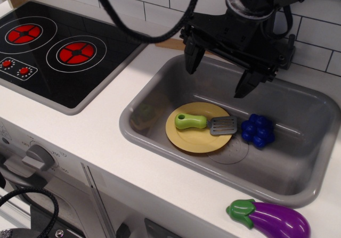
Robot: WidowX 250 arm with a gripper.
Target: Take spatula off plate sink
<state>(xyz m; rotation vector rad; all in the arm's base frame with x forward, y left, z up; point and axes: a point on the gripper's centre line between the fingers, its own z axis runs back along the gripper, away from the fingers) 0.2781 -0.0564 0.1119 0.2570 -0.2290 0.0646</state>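
Observation:
The spatula point(205, 123) lies flat on the yellow plate point(193, 140), lime-green handle to the left, grey slotted blade to the right, overhanging the plate's right rim. The plate rests on the floor of the grey sink point(298, 158). My gripper point(218, 77) hangs above the sink's back part, over and behind the plate. Its two black fingers point(192, 57) are spread wide apart and hold nothing. It does not touch the spatula.
A blue bunch of grapes point(258, 130) lies in the sink right beside the spatula's blade. A purple eggplant point(272, 219) lies on the counter's front right. The black stovetop point(53, 51) is at the left. A tiled wall runs behind the sink.

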